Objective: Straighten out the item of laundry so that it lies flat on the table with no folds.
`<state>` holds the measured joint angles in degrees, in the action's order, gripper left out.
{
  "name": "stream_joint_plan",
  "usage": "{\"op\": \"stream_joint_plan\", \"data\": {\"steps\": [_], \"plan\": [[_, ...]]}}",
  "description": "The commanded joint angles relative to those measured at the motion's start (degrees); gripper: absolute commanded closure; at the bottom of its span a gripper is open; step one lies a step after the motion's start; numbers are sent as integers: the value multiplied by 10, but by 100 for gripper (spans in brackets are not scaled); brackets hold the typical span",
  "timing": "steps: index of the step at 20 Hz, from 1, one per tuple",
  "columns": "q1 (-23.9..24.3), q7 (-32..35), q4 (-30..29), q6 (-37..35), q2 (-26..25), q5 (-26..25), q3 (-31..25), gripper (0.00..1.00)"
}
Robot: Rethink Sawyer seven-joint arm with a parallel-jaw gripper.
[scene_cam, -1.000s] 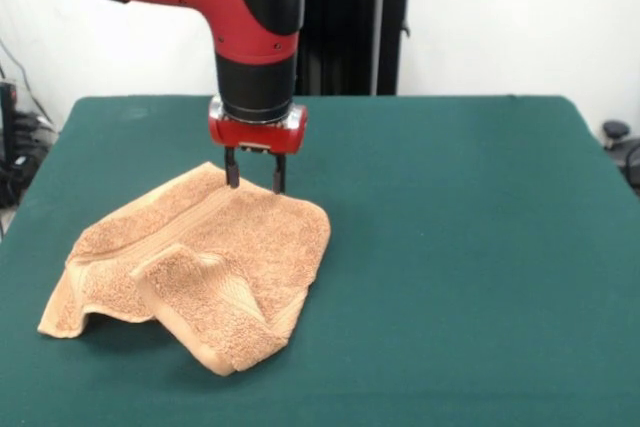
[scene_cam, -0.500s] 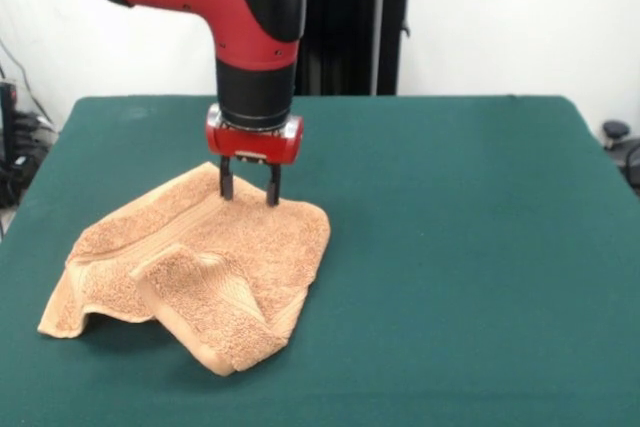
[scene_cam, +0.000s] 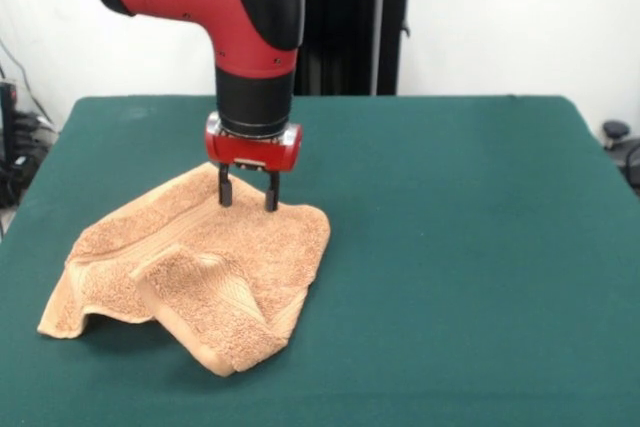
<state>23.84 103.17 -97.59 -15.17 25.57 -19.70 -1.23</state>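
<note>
The item of laundry (scene_cam: 200,262) is an orange-tan terry towel lying rumpled on the left half of the green table (scene_cam: 460,247). Its near corner is folded back over the middle, forming a raised flap, and its left edge curls up off the surface. My gripper (scene_cam: 247,203) hangs from the red and black arm over the towel's far edge. Its two dark fingers (scene_cam: 271,192) stand open, tips touching or just above the cloth, with nothing between them.
The black pedestal (scene_cam: 345,22) stands behind the table's far edge. Bare green tabletop stretches to the right of the towel. Cables and dark equipment (scene_cam: 15,137) sit beyond the left edge, and a dark object (scene_cam: 618,137) beyond the right edge.
The gripper has shifted slightly left and lowered onto the towel's far edge. The towel has kept its shape.
</note>
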Motion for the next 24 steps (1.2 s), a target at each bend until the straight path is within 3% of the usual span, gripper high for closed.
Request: {"op": "stream_joint_plan", "data": {"steps": [1,9,18,24], "plan": [[-9,73,66,74,-125,-1,-21,0],[-7,100,40,72,-136,24,-28,0],[-64,172,-43,98,-101,71,4,0],[-77,180,-80,128,-96,99,10,0]]}}
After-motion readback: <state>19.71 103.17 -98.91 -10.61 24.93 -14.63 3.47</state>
